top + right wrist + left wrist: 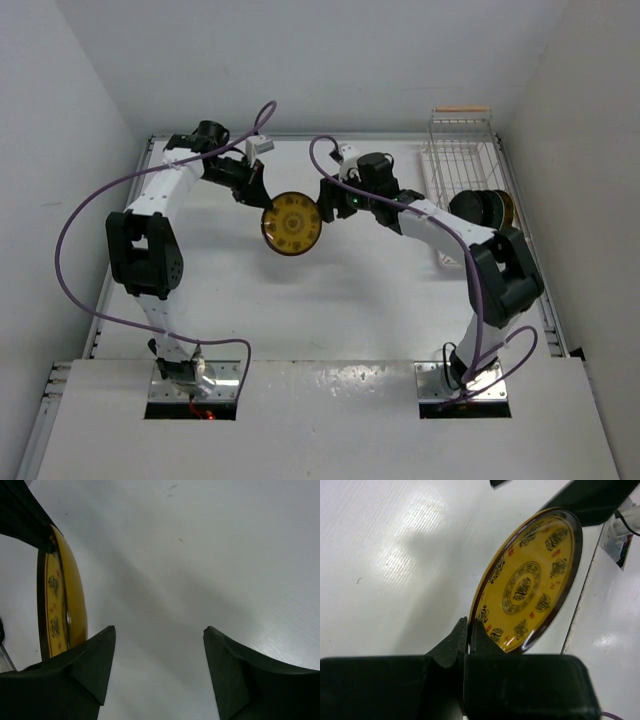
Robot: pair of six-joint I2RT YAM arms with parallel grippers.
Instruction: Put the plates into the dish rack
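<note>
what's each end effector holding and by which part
The yellow plate, pinched at its rim by the left end effector; right end effector open, empty.

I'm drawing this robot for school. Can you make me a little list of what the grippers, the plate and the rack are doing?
Left gripper: shut on the rim of the yellow plate
Yellow plate: held tilted between the two arms
Right gripper: open, beside that plate, nothing between its fingers
Rack: far right, with a black plate standing in it

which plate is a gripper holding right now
The yellow patterned plate, pinched at its rim by the left gripper; the other plates sit in the dish rack.
</note>
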